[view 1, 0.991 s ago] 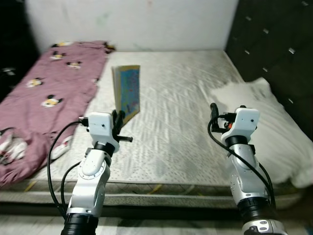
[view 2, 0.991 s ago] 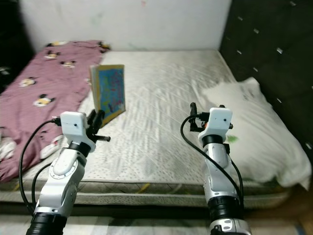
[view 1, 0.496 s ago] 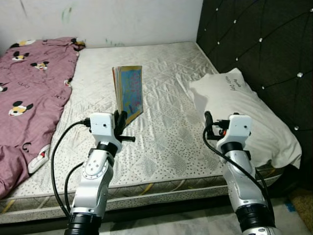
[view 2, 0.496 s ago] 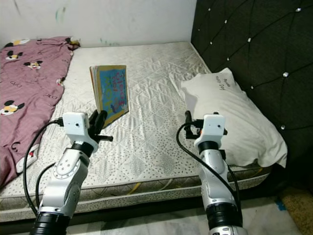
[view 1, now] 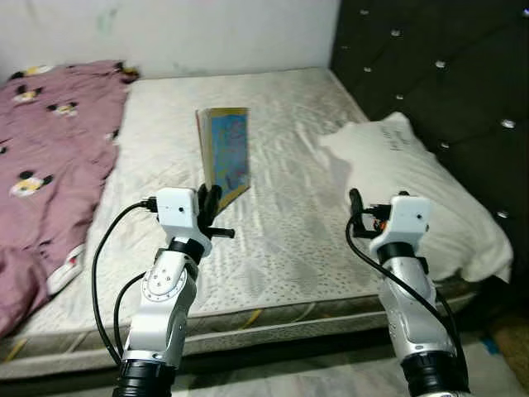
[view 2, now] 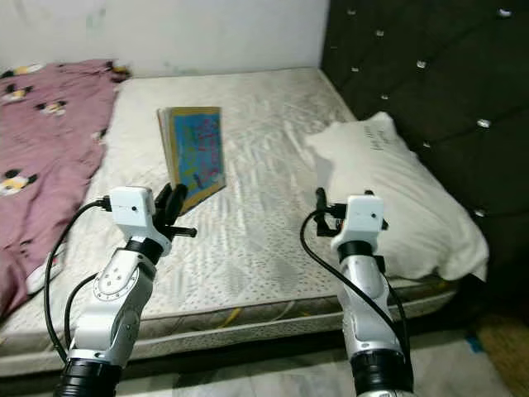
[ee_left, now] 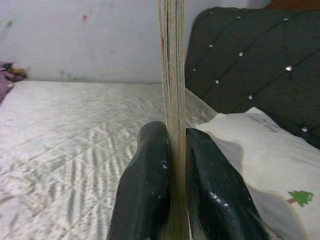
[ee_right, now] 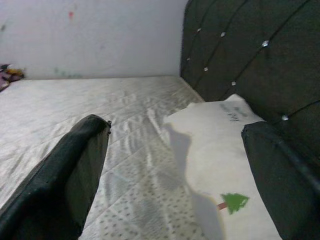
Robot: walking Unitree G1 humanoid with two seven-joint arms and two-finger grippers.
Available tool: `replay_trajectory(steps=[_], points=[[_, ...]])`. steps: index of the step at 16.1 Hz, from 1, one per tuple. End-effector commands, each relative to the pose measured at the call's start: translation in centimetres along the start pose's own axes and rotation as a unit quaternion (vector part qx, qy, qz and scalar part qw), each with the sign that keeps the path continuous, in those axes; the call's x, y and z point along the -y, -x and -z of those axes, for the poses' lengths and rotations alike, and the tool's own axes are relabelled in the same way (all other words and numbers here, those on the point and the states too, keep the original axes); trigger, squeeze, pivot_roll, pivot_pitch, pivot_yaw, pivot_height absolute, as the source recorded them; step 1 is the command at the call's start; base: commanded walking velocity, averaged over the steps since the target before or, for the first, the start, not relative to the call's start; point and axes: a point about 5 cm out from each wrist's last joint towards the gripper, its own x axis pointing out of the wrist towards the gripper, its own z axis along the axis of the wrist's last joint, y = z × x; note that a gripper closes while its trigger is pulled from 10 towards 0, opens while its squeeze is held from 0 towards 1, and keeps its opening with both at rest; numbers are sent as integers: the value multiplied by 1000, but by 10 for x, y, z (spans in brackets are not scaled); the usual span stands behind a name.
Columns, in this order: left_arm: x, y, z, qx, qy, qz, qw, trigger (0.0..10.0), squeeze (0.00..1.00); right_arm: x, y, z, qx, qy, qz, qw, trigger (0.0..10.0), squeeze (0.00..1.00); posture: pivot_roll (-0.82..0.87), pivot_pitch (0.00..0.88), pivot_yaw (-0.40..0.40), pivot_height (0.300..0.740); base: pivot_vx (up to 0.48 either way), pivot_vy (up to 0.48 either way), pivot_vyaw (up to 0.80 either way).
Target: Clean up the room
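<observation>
A: Where's the book?

B: Upright above the mattress, clamped edge-on between the left gripper's 2 fingers.

A: The right gripper?

B: Fingers wide apart, empty, near the pillow. Carry the book level; a firm grip should stop it tipping.

Near lower corner of book hidden behind left gripper. Pink blanket cut off at left frame edge. Small print on pillow, centre right, too small to read.
</observation>
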Motion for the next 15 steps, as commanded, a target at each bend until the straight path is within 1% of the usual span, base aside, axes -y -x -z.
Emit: replay_trajectory(steps=[1,3,6,7,15], points=[[1,0,-12,23,-5,6,1000,10000,0,-2,3,0,-5,-7,2,1000,10000,0,-97,97,33,740,0,0,-800],[4,0,-10,18,3,9,1000,10000,0,-5,4,3,-12,-7,-1,1000,10000,0,-100,105,31,740,0,0,-800],[7,-1,-12,23,9,24,999,10000,0,-11,-1,-3,-4,-8,-9,1000,10000,0,-99,108,29,740,0,0,-623],[8,0,-13,27,5,34,999,10000,0,-10,-2,-4,-5,-8,-9,1000,10000,0,-99,107,26,740,0,0,0],[13,1,-12,26,13,47,998,10000,0,-11,-2,-3,-7,-4,-12,1000,10000,0,-99,108,25,740,0,0,0]])
